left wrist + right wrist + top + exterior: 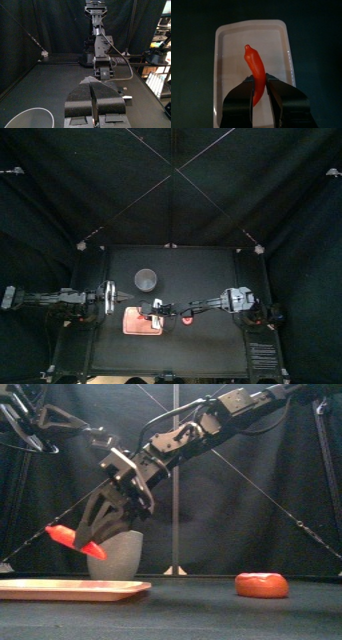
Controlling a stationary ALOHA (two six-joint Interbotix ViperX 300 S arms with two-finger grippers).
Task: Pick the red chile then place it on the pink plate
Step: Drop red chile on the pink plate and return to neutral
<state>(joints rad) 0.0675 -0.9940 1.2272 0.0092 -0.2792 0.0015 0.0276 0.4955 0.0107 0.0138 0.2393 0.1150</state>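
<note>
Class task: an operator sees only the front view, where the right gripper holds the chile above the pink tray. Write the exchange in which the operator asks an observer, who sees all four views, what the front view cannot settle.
Operator: Is the chile truly over the tray, or only in line with it from here?
Observer: It is over it. In the right wrist view the red chile, held in the right gripper, lies along the middle of the pink tray, inside its rim.
Operator: Is the other gripper anywhere near the drop?
Observer: No. The top view shows the left gripper off to the tray's left, apart from it.
</note>
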